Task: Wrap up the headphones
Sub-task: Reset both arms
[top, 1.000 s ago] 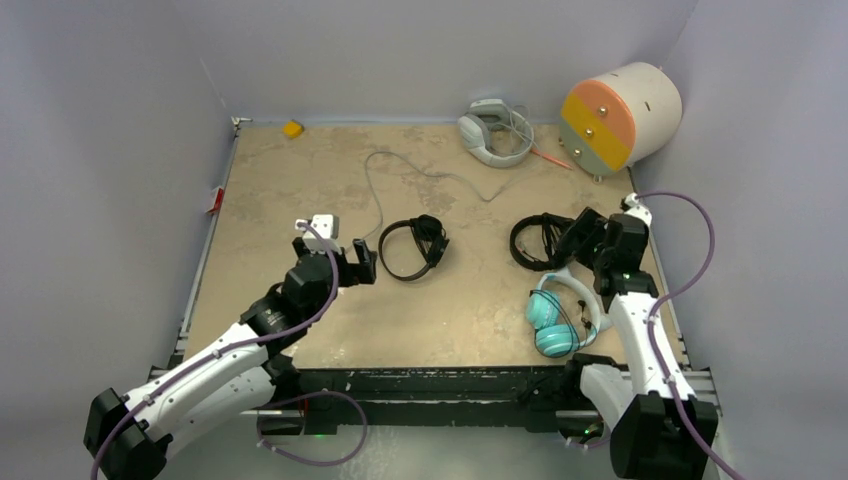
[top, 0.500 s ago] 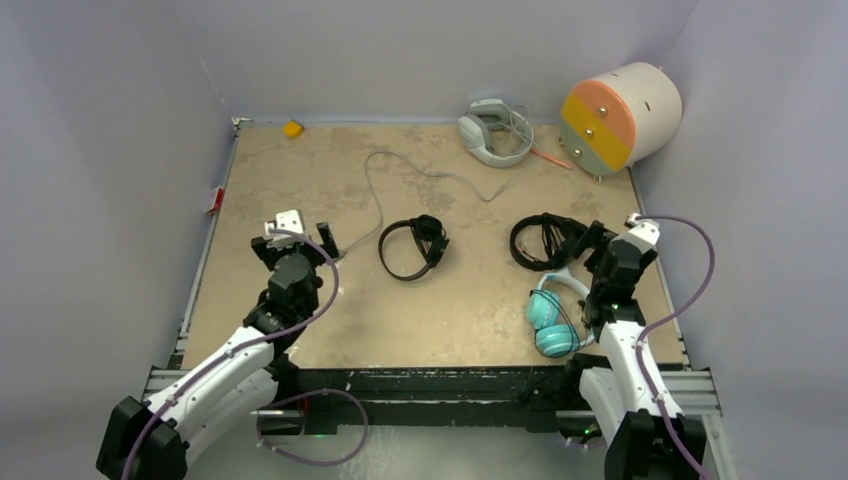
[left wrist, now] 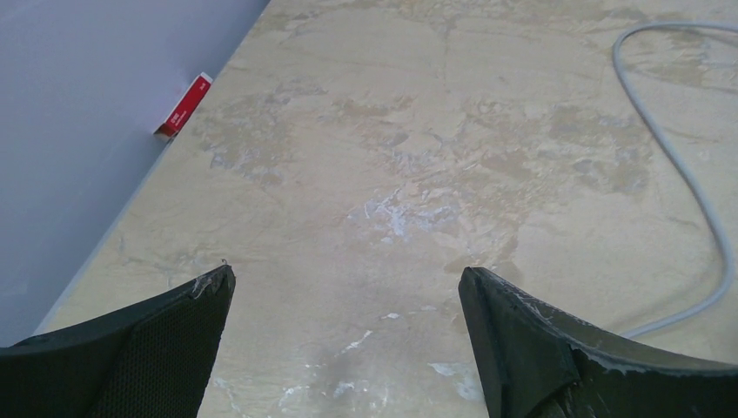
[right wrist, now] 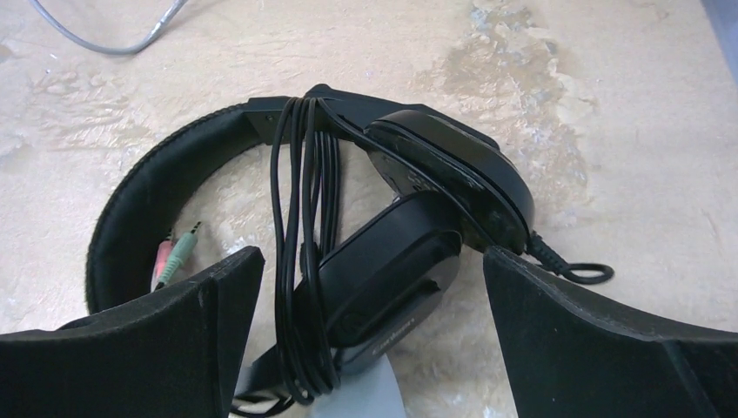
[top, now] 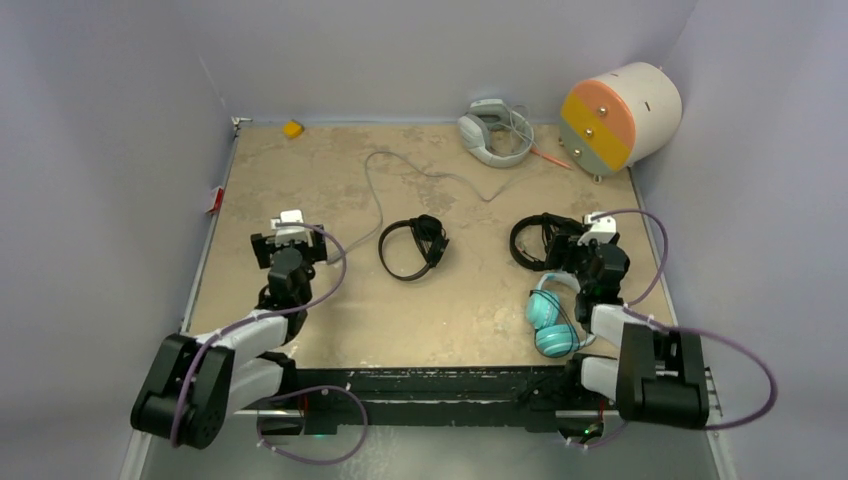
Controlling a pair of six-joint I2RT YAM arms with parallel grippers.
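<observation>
Two black headphones lie on the table: one pair point(top: 412, 247) at the middle, one pair point(top: 538, 240) at the right with its black cord wound round the band point(right wrist: 306, 261). The teal headphones point(top: 548, 312) with a white band lie near the front right. My right gripper point(top: 568, 250) is open and empty, just in front of the right black pair, whose ear cups point(right wrist: 418, 235) sit between my fingers in the right wrist view. My left gripper point(top: 288, 245) is open and empty over bare table at the left point(left wrist: 348, 287).
A grey headset point(top: 492, 130) lies at the back, its grey cable point(top: 400, 170) trailing across the table and into the left wrist view point(left wrist: 687, 174). A cream cylinder with an orange face point(top: 618, 115) sits at the back right. A yellow block point(top: 292, 128) and a red tag point(left wrist: 184, 106) lie along the left edge.
Both arms have moved down toward the table. The left gripper moved left, away from the middle black pair. The right gripper moved left, in front of the right black pair.
</observation>
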